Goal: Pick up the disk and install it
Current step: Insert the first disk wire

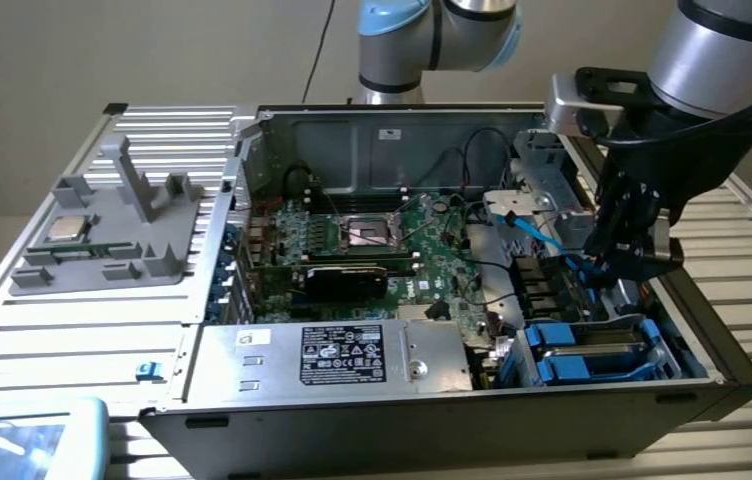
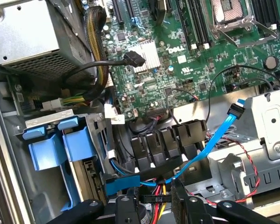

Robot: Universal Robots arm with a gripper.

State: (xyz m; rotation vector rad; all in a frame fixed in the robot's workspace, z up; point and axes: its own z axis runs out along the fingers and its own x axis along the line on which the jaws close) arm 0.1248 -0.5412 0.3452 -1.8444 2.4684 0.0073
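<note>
In the exterior view my gripper hangs low inside the open computer case, at its right side. Just in front of it, in the front right drive bay, sits a disk, silver-grey in a bright blue carrier. The wrist view looks straight down: the carrier's blue end tabs stand in the bay off to one side. My gripper is half closed, its black fingers apart on either side of a short blue plastic piece and a bundle of red and yellow wires. I cannot tell whether they touch anything.
The green motherboard fills the case floor. The silver power supply box with a black label sits at the front. A blue data cable and black connectors crowd the space by the gripper. A grey fixture with a small chip stands outside, on the exterior view's left.
</note>
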